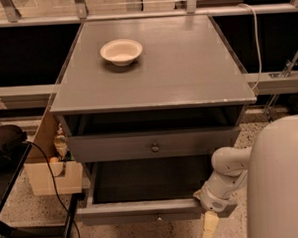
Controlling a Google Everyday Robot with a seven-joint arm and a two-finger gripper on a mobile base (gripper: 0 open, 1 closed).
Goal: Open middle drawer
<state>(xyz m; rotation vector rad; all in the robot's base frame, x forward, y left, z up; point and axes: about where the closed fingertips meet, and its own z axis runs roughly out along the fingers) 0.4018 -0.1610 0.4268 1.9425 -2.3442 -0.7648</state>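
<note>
The grey cabinet (153, 96) shows two drawer fronts under its top. The upper grey drawer (115, 148), with a small round knob (154, 147), sits partly open. Below it the middle drawer (139, 210) is pulled far out towards me, dark inside, its knob (158, 218) just showing at the front's lower edge. The lowest drawer is hidden beneath it. My gripper (210, 229) hangs at the right front corner of the pulled-out drawer, pointing down at the floor, on the white arm (229, 169).
A cream bowl (121, 51) stands on the cabinet top at the back left. A cardboard box (49, 171) and a black cable (55, 188) are left of the cabinet. My white body (282, 184) fills the lower right. The floor is speckled.
</note>
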